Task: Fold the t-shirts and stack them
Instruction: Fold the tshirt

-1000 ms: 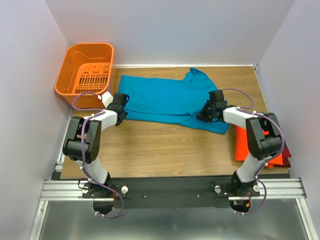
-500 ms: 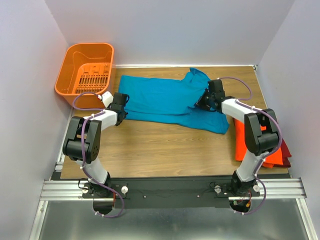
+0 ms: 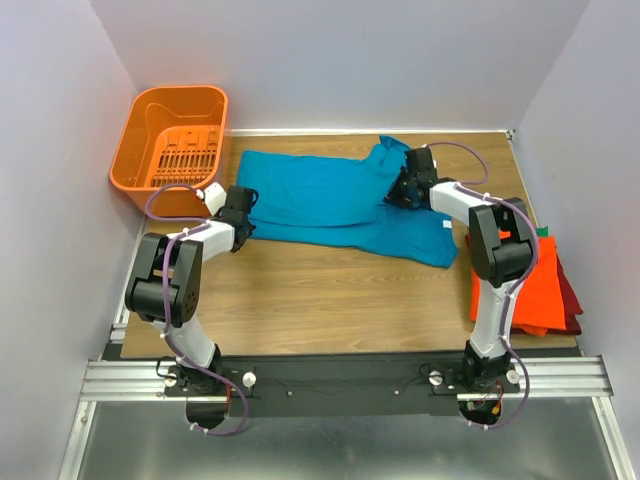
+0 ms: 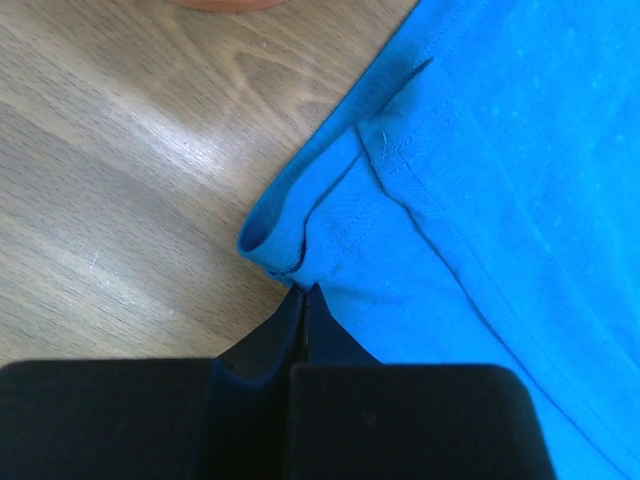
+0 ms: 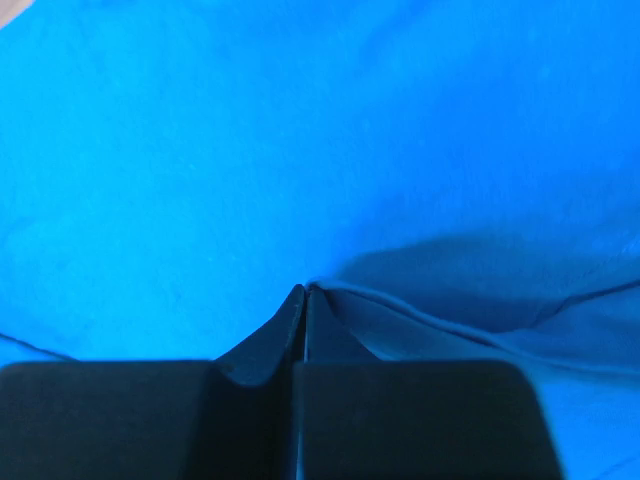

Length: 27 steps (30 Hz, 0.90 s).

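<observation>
Right tool (image 3: 403, 190) pinching teal t-shirt (image 3: 320, 200), carried farther back than before, left tool (image 3: 243, 208) still clamping its hem corner.

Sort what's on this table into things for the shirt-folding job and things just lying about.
Job: spread teal-blue cloth t-shirt; folded orange cloth t-shirt; dark red cloth t-shirt beneath it.
Lying about: orange slotted plastic basket.

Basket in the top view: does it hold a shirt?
No, the basket shows only its bare slotted floor, and the teal shirt lies on the table beside it.
</observation>
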Motion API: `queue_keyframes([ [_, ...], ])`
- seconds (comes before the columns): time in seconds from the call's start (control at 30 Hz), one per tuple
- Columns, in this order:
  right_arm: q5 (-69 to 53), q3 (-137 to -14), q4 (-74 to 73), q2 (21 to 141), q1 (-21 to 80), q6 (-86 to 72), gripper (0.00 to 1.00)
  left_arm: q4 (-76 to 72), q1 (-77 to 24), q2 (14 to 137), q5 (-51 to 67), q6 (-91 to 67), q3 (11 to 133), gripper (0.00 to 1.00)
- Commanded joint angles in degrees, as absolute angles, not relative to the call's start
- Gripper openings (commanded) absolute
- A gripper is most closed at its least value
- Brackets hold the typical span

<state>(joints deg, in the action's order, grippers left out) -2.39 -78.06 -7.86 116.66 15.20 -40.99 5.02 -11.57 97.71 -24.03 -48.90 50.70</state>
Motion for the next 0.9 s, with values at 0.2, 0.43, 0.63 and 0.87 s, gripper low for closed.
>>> queue_keyframes([
  [0.2,0.35,-84.02,-8.79,117.51,15.03,-32.79,0.57,4.57,-11.16,96.24,-24.35,-47.81,48.78,0.00],
  [0.43,-1.85,-75.00,-9.76,108.38,19.32,-31.99,0.59,4.40,-11.16,95.28,-24.08,-47.46,48.69,0.00],
  [0.63,-0.26,-68.56,-9.32,106.52,28.91,-31.99,0.53,4.22,-11.16,94.66,-24.61,-46.85,48.43,0.00],
  [0.87,2.37,-70.22,-8.53,111.44,33.75,-32.08,0.44,3.78,-11.16,95.01,-24.43,-46.67,48.43,0.00],
])
